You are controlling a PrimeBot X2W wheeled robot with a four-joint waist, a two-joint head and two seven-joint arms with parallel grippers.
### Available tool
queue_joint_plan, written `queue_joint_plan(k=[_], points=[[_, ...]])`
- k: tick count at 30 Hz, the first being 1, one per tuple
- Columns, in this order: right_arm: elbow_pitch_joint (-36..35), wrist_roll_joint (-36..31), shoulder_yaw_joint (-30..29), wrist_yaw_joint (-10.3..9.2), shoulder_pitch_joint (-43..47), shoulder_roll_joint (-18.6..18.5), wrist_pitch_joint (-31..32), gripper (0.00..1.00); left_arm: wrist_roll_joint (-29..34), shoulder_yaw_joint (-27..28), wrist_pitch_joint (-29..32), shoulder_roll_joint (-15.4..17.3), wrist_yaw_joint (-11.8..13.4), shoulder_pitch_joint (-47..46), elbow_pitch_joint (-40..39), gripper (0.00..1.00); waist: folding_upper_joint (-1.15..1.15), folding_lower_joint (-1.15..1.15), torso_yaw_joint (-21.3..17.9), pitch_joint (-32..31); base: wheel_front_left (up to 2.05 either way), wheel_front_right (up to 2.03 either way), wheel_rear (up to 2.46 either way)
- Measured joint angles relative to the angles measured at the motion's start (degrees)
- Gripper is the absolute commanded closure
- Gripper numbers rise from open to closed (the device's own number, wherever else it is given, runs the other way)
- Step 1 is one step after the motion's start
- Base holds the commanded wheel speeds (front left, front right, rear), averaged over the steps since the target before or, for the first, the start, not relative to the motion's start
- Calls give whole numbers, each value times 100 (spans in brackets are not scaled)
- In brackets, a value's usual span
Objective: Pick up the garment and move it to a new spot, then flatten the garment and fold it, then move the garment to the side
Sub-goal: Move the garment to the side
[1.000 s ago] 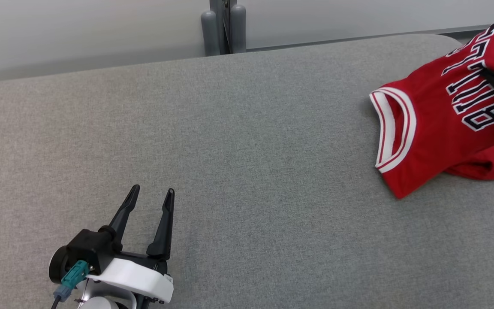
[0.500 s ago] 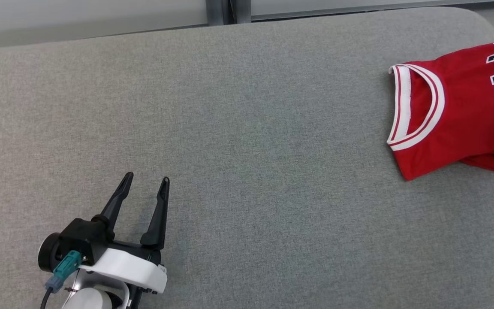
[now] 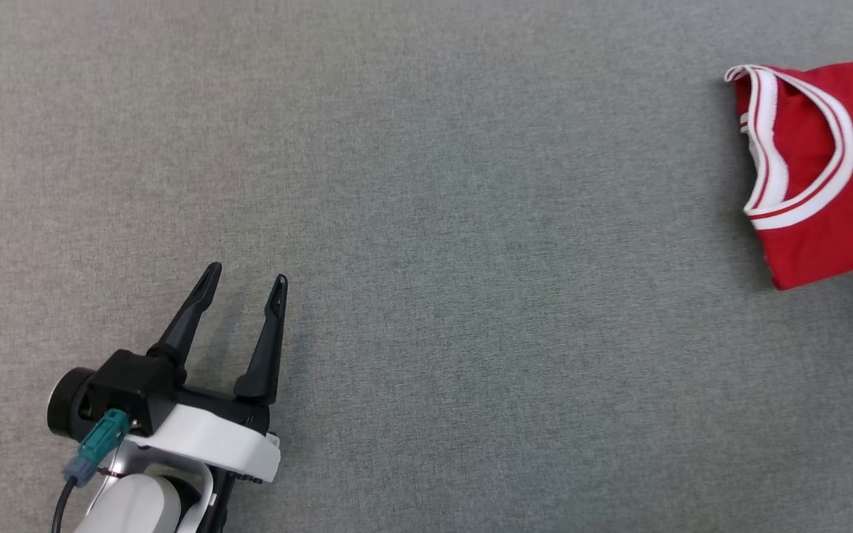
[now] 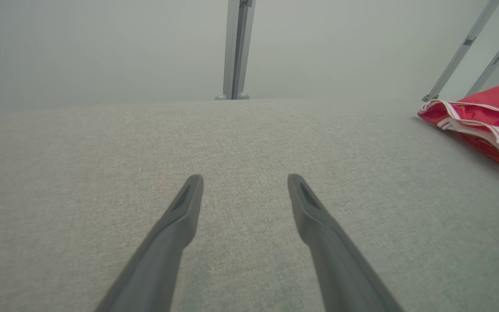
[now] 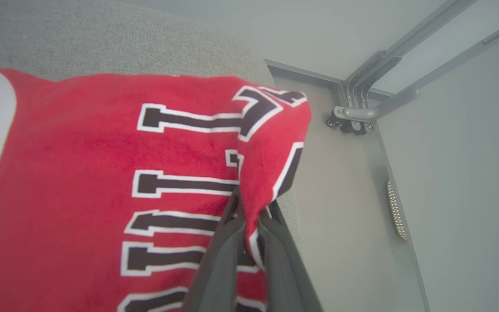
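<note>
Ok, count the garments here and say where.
1: a red jersey at the grey surface's right end, a fold pinched in the right gripper; others may lie out of frame.

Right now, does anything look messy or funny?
Yes. The red basketball jersey with white trim is bunched up and crooked at the right end of the grey fabric surface, not lying flat. The right hand is shut on a pinched fold of it, holding that part up. Nothing looks torn or spilled.

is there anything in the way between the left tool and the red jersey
Nothing visible does. Only bare grey fabric surface lies between the open left tool and the red jersey at the far right, whose edge the right tool is shut on.
</note>
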Motion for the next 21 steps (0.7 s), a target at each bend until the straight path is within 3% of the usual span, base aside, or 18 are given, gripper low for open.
queue_joint_plan(k=[2, 3, 4, 5, 6, 21], points=[[247, -116, -1, 0, -47, 43, -146, 98, 7, 0, 29, 24, 13, -41, -32, 0, 0, 0, 31, 79, 0, 0, 0], [346, -179, -7, 0, -68, 59, -207, 74, 8, 1, 34, 37, 14, -48, -46, 0, 0, 0, 43, 114, 0, 0, 0], [433, -231, -25, 0, -75, 71, -285, 62, 10, 1, 46, 52, 16, -48, -58, 0, 0, 0, 54, 147, 0, 0, 0], [497, -285, -40, 0, -78, 82, -363, 19, 15, 3, 48, 68, 26, -48, -69, 0, 0, 0, 61, 176, 0, 0, 0], [545, -355, -44, 0, -80, 96, -425, 0, 16, 8, 54, 83, 49, -48, -81, 0, 0, 0, 65, 201, 0, 0, 0], [709, -806, -425, 0, -45, 292, -734, 0, 52, 16, 171, 212, 144, -44, -222, 0, 0, 0, -62, 192, 0, 0, 0]])
